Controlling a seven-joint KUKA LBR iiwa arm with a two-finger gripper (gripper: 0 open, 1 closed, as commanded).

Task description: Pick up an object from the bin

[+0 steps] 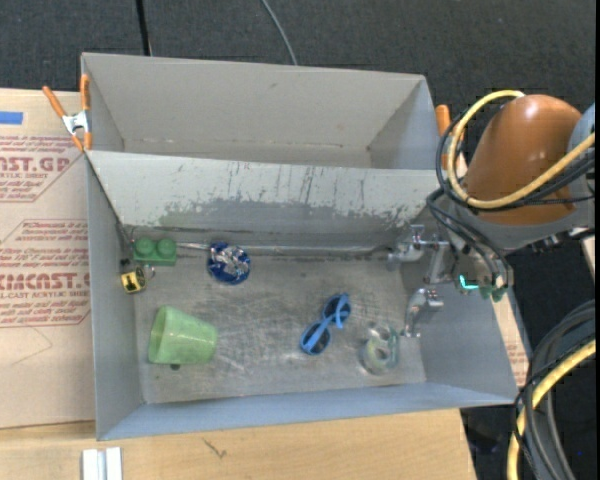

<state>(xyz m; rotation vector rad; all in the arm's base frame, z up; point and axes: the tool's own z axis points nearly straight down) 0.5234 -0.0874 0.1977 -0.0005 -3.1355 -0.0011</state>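
Your claw (422, 286) hangs low at the right side of the grey metal bin (250, 98), close to its right wall; you cannot tell whether it is open or closed. Nearest to it, toward the front right corner, lies a pale translucent ring-shaped piece (380, 352). Blue plastic sunglasses (325, 325) lie just left of that piece. A light green plastic cup (180, 337) lies on its side well apart, at the left.

In the bin (280, 183): cup (183, 336) front left, brick (154, 251) and ball (228, 264) behind, sunglasses (326, 325) and ring (380, 352) front right.
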